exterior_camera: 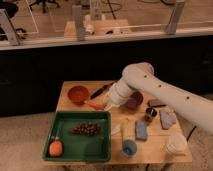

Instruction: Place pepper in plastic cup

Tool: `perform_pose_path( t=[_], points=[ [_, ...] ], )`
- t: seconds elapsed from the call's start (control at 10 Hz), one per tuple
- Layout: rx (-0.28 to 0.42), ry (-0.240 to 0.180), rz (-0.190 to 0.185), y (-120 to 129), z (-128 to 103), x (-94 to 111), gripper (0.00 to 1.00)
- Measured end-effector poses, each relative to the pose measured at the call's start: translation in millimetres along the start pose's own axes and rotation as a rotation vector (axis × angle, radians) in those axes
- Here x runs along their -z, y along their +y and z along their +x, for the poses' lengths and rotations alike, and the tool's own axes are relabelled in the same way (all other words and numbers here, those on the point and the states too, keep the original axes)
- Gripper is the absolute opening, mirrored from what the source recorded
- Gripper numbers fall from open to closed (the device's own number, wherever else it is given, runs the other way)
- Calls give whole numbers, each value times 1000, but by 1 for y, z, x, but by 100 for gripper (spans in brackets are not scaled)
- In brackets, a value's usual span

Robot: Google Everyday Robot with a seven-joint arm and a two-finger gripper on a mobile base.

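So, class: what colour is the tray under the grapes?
Green tray, camera view; the gripper hangs beyond its far edge.

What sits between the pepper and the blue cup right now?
Camera view: the green tray's corner, a pale object and a yellow one lie between the pepper, at the gripper, and the blue cup.

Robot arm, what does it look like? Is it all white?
Mostly, yes. The arm is thick, smooth and rounded, white like a fat tube, with a few tiny dark dots along it and a round bulge at its bend. It narrows toward the gripper, which is white too, over the table. No cables or writing show.
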State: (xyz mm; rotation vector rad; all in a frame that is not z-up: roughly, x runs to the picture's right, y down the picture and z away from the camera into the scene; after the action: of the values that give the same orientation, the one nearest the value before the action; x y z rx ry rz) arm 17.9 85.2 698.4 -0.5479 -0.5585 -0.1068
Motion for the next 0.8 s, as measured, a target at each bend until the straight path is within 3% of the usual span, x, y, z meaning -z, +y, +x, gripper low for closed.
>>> perform_pose_path(
  t=[0.1,0.8],
  points=[
    [-1,10,-10,11,11,6,0],
    [5,6,-14,10,7,4,0]
  ],
)
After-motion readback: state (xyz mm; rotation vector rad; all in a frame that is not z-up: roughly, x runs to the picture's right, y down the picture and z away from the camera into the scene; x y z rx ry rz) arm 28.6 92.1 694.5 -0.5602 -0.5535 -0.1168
